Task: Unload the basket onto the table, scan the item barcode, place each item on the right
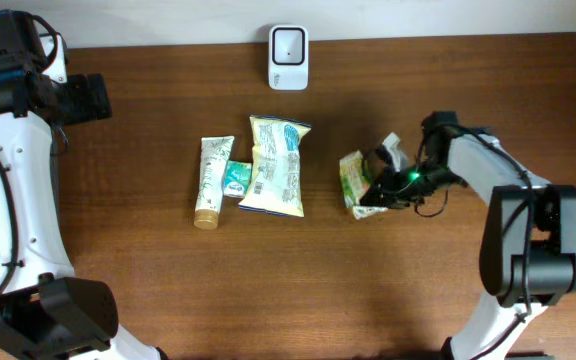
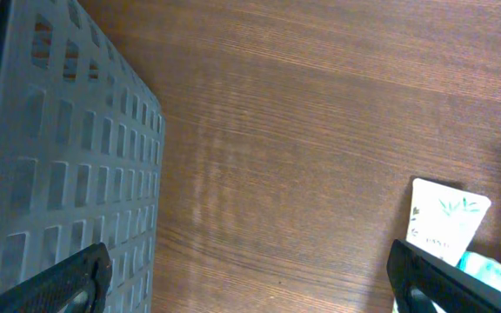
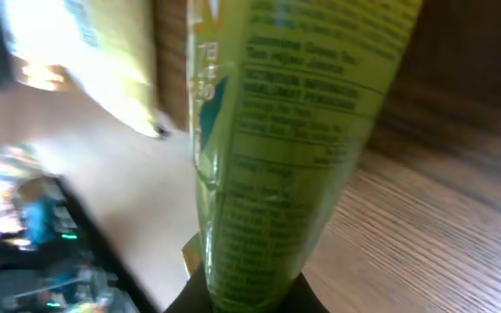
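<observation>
The item is a green packet [image 1: 352, 180] right of the table's middle. My right gripper [image 1: 376, 190] is shut on its right end. The right wrist view shows that green packet [image 3: 294, 130] filling the centre, printed text facing the camera, with its lower end pinched in the right gripper [image 3: 246, 297]. I cannot make out a barcode on it. A white scanner [image 1: 288, 44] stands at the table's far edge, centre. At the far left, my left gripper [image 1: 90, 99] is open and empty; in its own view the left gripper [image 2: 250, 283] hangs over bare wood.
A white tube [image 1: 211, 180], a small teal sachet [image 1: 236, 178] and a yellow-white snack bag [image 1: 276, 165] lie side by side at mid-table. A grey perforated basket [image 2: 59, 156] sits by the left gripper, and the tube's end [image 2: 446, 222] shows to its right.
</observation>
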{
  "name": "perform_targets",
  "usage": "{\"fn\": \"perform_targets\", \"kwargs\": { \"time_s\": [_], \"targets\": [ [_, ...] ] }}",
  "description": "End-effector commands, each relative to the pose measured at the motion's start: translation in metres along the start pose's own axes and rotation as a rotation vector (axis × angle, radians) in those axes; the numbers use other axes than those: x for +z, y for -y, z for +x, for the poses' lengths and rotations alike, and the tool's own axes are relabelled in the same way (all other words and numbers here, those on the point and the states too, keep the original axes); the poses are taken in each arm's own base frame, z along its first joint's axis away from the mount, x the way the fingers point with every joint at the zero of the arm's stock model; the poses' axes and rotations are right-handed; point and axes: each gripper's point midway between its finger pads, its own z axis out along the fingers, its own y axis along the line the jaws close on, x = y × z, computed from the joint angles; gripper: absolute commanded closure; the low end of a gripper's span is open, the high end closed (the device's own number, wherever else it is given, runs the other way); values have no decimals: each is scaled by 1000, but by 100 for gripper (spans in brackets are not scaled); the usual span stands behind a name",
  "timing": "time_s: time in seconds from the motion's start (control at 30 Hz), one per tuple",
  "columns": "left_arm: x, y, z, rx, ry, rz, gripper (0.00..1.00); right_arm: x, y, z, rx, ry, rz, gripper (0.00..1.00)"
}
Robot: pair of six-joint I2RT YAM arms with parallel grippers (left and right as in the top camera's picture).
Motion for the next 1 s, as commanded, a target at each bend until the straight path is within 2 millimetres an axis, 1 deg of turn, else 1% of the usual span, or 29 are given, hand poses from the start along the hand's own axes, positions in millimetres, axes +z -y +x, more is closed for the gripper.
{"fn": "perform_targets", "kwargs": {
  "time_s": [0.0,0.03,0.07,0.1,0.17,0.2,0.23,0.27,0.3,0.33,0.37,0.4,0.47,0.5,0.53,0.57,0.63,0.7,0.73,0.8,0.83,0.87,0.93,0.97],
  "targets": [
    [2,0,1,17,-4,2,1,1,19,10,-60,-75,253,84],
    [2,0,1,17,-4,2,1,-3,31,11,-24,-84,336,82],
    [2,0,1,17,-4,2,1,-12,45,10,43,-77,433,74],
    [2,0,1,17,-4,2,1,-22,50,7,80,-67,473,67],
    [2,0,1,17,-4,2,1,-37,36,-5,88,-48,455,56],
    [2,0,1,17,-4,2,1,-48,21,-16,59,-35,457,52],
    [2,0,1,17,-4,2,1,-56,6,-25,13,-28,453,45],
    [2,0,1,17,-4,2,1,-57,-7,-31,-14,-22,444,37],
    [2,0,1,17,-4,2,1,-51,-23,-34,-49,-22,414,32],
    [2,0,1,17,-4,2,1,-40,-38,-32,-84,-39,388,31],
    [2,0,1,17,-4,2,1,-28,-46,-26,-109,-71,386,31],
    [2,0,1,17,-4,2,1,-12,-53,-16,-134,-118,385,34],
    [2,0,1,17,-4,2,1,12,-57,0,-160,-184,385,50],
    [2,0,1,17,-4,2,1,23,-54,9,-164,-212,387,57],
    [2,0,1,17,-4,2,1,28,-50,14,-160,-228,389,60],
    [2,0,1,17,-4,2,1,29,-42,21,-148,-246,410,63],
    [2,0,1,17,-4,2,1,19,-13,26,-67,-247,539,63],
    [2,0,1,17,-4,2,1,-1,15,24,21,-220,663,63],
    [2,0,1,17,-4,2,1,-9,24,23,52,-205,686,63],
    [2,0,1,17,-4,2,1,-25,44,20,120,-174,706,63],
    [2,0,1,17,-4,2,1,-37,57,20,177,-152,718,64],
    [2,0,1,17,-4,2,1,-44,65,19,206,-135,715,66],
    [2,0,1,17,-4,2,1,-58,85,12,266,-70,710,65],
    [2,0,1,17,-4,2,1,-67,97,3,323,1,706,65]
  ]
}}
